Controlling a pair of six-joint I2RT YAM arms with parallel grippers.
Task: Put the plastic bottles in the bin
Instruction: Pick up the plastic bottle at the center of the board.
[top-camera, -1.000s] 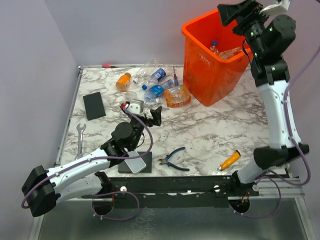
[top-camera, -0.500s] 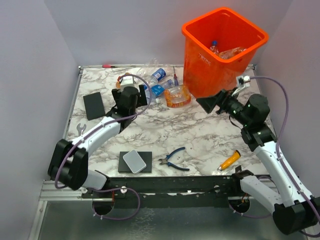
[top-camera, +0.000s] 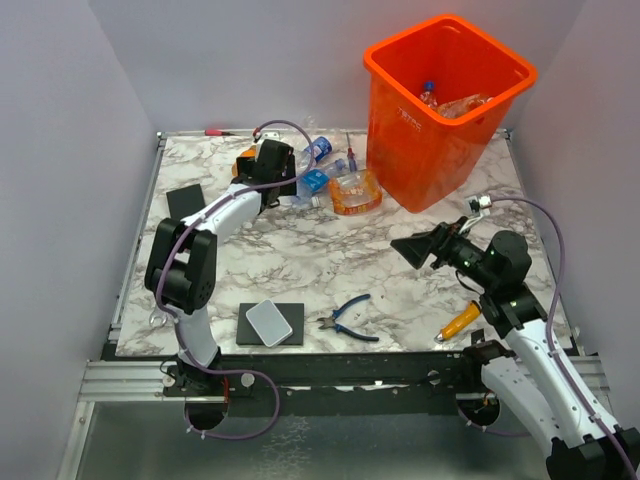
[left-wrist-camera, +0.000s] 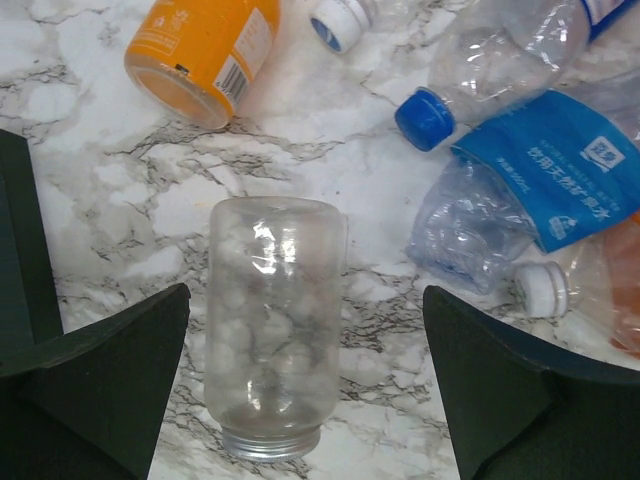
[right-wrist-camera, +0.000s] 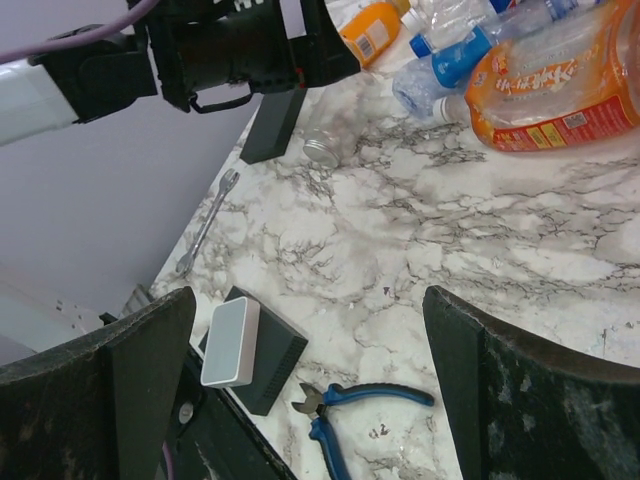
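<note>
My left end effector (left-wrist-camera: 305, 300) is spread wide and holds nothing. It hangs over a clear bottle (left-wrist-camera: 275, 340) that lies on its side on the table (top-camera: 400, 290), one finger on each side of the barrel and neither touching it. The bottle has no cap and is not crushed. An orange bottle (left-wrist-camera: 205, 50) and a crumpled blue-label bottle (left-wrist-camera: 530, 180) lie close by. The bin (top-camera: 400, 130) stands well to the right at the far edge of the table.

I judge the clear bottle very light, thin-walled and slick. Being round, it may roll if one finger meets it first. With no cap, the wall will give under a squeeze, so I should close across the middle of the barrel, away from the stiff neck, and let it dent a little for grip.

My right end effector (top-camera: 412, 250) is also spread and empty, above the table's right half.
</note>
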